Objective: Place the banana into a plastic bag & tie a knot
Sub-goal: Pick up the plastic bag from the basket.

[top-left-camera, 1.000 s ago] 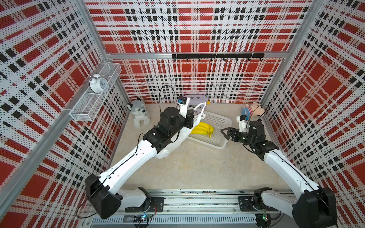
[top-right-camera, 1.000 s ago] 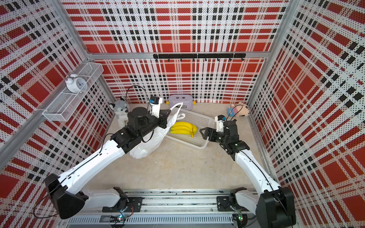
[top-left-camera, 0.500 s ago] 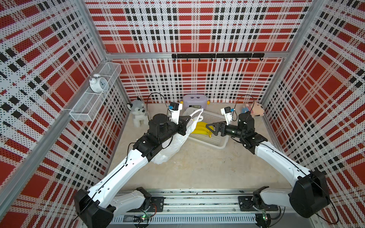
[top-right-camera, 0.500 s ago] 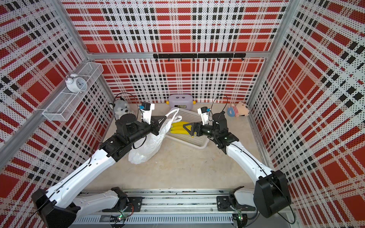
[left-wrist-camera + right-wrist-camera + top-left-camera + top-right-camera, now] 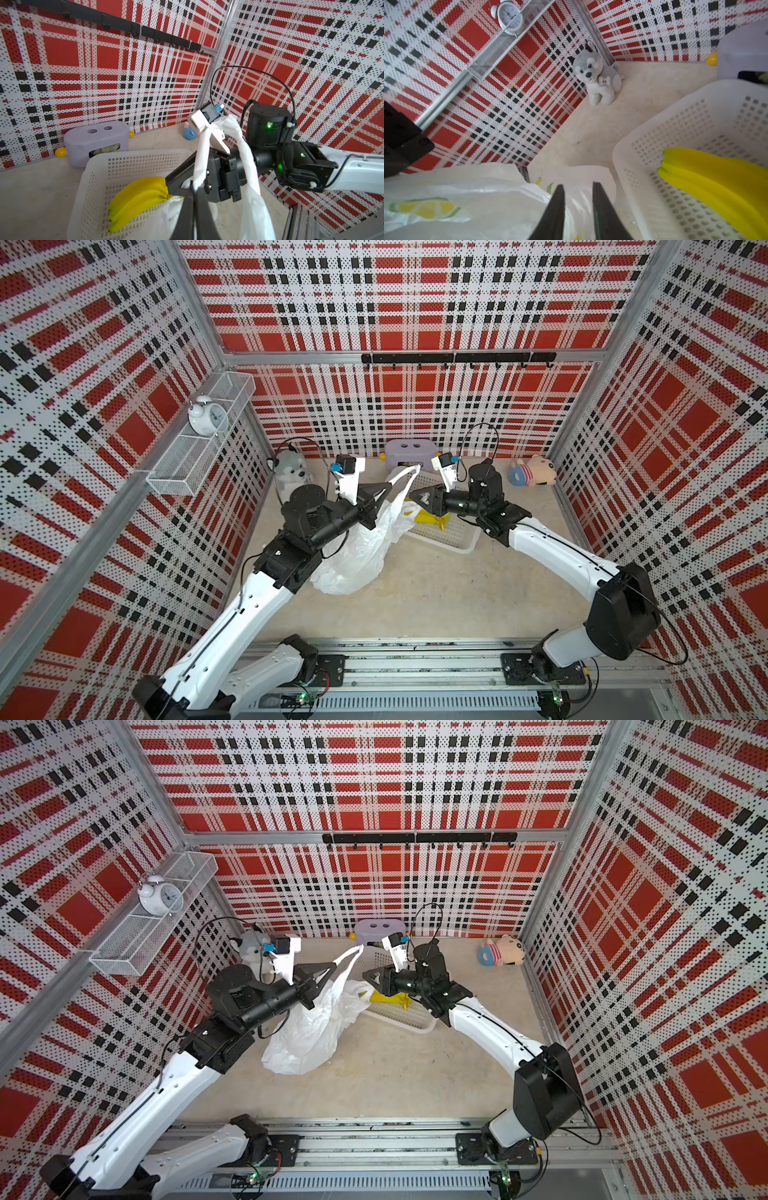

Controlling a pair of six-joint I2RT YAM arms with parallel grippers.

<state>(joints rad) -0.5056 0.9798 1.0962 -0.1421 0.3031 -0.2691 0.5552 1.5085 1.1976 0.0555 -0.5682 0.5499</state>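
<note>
The plastic bag (image 5: 357, 547) (image 5: 307, 1036), white with lemon prints, hangs off the floor left of the white lattice basket (image 5: 457, 537) (image 5: 407, 1017). My left gripper (image 5: 386, 486) (image 5: 195, 190) is shut on one loop handle and holds it up. The other handle (image 5: 405, 475) arches toward the back. My right gripper (image 5: 412, 495) (image 5: 577, 185) faces it at the bag's mouth, its fingers drawn to a narrow gap with bag film between them. The banana (image 5: 428, 516) (image 5: 137, 197) (image 5: 716, 178), a yellow bunch, lies in the basket, partly hidden under the right gripper in both top views. No knot shows.
A husky plush (image 5: 289, 472) sits in the back left corner. A lilac box (image 5: 409, 452) stands against the back wall and a pig plush (image 5: 534, 477) lies at the back right. A wire shelf with an alarm clock (image 5: 205, 418) hangs on the left wall.
My right gripper swung left across the basket to the bag's mouth and went from wide open to nearly closed on the film. The left gripper drew the bag slightly left, still holding the handle.
</note>
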